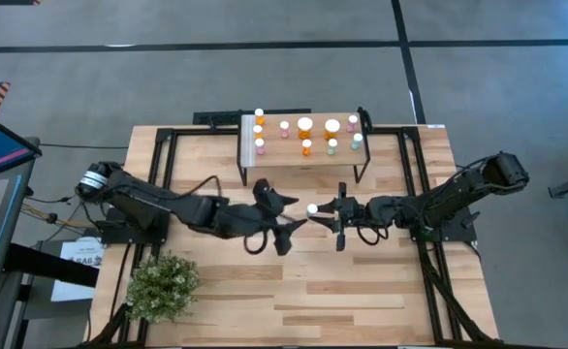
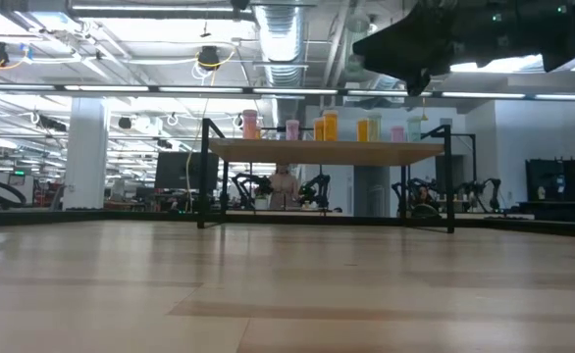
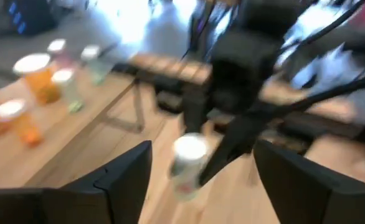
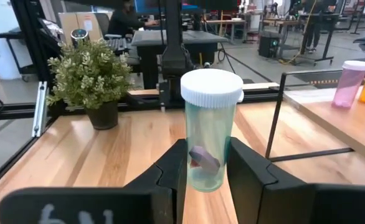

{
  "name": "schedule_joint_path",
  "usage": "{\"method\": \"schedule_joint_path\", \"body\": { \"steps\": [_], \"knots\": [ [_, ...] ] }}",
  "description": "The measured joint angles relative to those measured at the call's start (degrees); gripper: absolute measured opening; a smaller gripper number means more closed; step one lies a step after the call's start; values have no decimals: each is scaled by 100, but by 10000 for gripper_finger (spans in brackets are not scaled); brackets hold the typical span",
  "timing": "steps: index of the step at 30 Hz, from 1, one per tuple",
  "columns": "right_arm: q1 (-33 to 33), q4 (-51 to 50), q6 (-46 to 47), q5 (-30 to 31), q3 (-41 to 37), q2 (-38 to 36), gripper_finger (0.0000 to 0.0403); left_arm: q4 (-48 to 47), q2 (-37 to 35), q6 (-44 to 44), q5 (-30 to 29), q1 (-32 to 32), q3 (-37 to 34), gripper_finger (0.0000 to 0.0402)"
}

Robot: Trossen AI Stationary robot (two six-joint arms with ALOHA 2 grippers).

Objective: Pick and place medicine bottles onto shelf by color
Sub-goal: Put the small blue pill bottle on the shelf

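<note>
A pale green bottle (image 4: pixel 210 138) with a white cap is clamped upright in the right hand (image 1: pixel 334 215) above the counter's (image 1: pixel 362 301) middle. The left hand (image 1: pixel 286 221), just beside it, is spread wide and empty. Other bottles (image 1: pixel 305 125) are stood on the shelf (image 1: pixel 248 147) near the far edge.

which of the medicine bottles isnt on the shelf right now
The pale green bottle with the white cap, clamped upright in the right gripper above mid-table. All the other bottles stand on the shelf. The left gripper is open beside it.
</note>
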Motion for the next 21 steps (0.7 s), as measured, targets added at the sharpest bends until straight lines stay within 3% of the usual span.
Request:
{"method": "schedule_joint_path", "body": {
  "steps": [4, 9, 12, 21],
  "knots": [
    [0, -31, -15, 8, 0, 0, 109, -1604, 451, -378, 135, 242, 1085, 290],
    [0, -124, -15, 8, 0, 0, 109, -2713, 1059, -531, 1254, 594, 2224, 300],
    [0, -172, -13, 8, 0, 0, 109, -3151, 1337, -541, 1627, 744, 2697, 300],
    [17, -219, 8, 5, 0, -7, 109, -3566, 1571, -541, 2107, 954, 2967, 300]
  ]
}}
